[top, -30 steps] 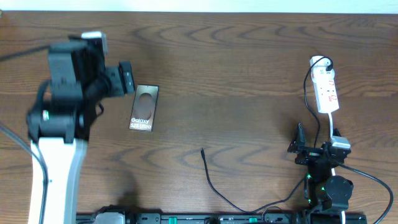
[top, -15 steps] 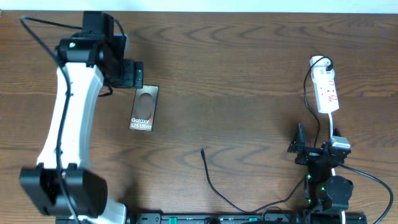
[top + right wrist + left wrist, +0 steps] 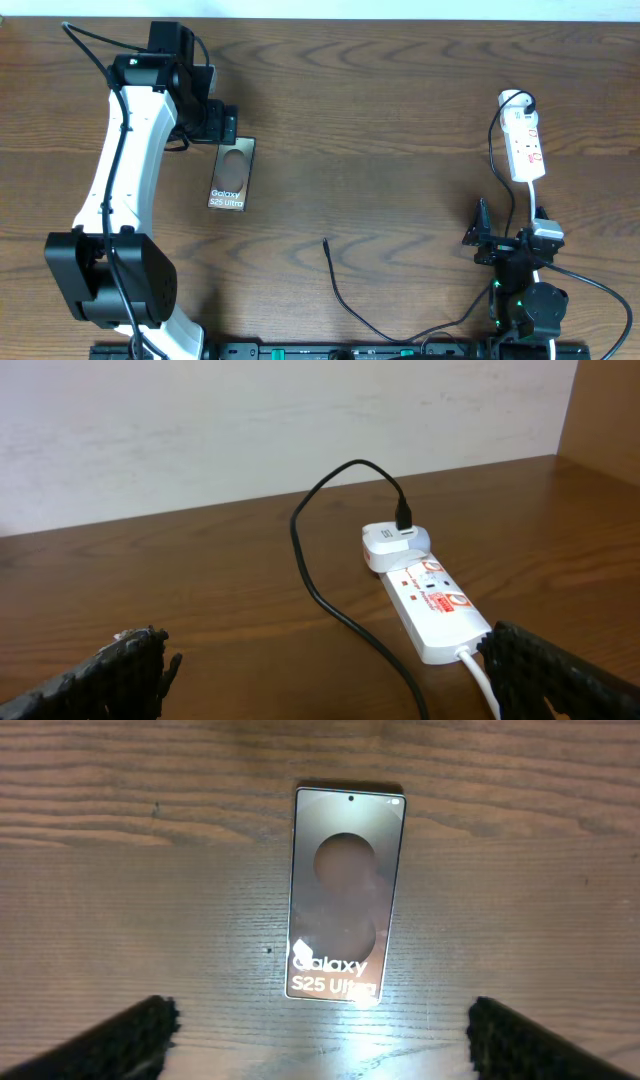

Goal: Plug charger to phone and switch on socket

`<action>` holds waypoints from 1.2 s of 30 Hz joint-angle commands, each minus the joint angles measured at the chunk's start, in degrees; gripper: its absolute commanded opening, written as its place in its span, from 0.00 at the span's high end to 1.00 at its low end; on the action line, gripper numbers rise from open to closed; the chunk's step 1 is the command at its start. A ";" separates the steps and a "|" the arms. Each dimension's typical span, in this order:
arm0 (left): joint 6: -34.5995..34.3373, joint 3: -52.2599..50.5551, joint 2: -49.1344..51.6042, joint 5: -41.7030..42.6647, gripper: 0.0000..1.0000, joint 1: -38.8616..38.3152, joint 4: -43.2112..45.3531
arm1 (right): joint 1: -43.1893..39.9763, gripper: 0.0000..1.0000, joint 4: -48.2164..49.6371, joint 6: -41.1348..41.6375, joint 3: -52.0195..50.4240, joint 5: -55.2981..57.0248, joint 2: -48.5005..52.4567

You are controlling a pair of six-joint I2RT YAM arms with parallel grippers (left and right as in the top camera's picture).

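Observation:
The phone [image 3: 231,173] lies flat on the wooden table at left, lettering toward the front; in the left wrist view [image 3: 343,895] it lies just beyond my fingers. My left gripper [image 3: 222,128] is open and empty, hovering at the phone's far end. The charger cable [image 3: 345,295] lies at front centre, its plug tip [image 3: 326,241] free on the table. The socket [image 3: 524,146] lies at right with a white adapter plugged in; it also shows in the right wrist view [image 3: 430,603]. My right gripper [image 3: 482,238] is open and empty near the front right.
The socket's thick white cord [image 3: 534,205] runs toward my right arm base [image 3: 527,300]. The black cable loops from the adapter [image 3: 395,546] across the table [image 3: 380,120]. A pale wall stands behind the table in the right wrist view [image 3: 250,420].
My left arm has swung back and to the right, bringing its gripper down to the far end of the phone. The phone, cable, socket and right arm have not moved.

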 commanded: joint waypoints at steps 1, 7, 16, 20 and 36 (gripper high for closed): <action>0.31 0.96 0.24 0.31 0.02 0.13 -0.13 | 0.28 0.01 -0.22 0.85 -0.04 0.44 -0.39; 0.31 -1.49 0.24 0.31 0.02 0.13 2.10 | 0.28 0.01 -0.22 0.85 -0.04 0.44 -0.39; 0.28 -9.09 0.24 0.31 0.02 0.13 8.41 | 0.28 0.01 -0.22 0.85 -0.04 0.44 -0.39; 0.31 -13.03 0.24 0.31 0.02 0.13 11.82 | 0.28 0.01 -0.22 0.85 -0.04 0.44 -0.39; 0.35 -22.27 1.16 -0.42 0.02 -2.38 19.89 | 0.28 0.01 -0.22 0.85 -0.04 0.44 -0.39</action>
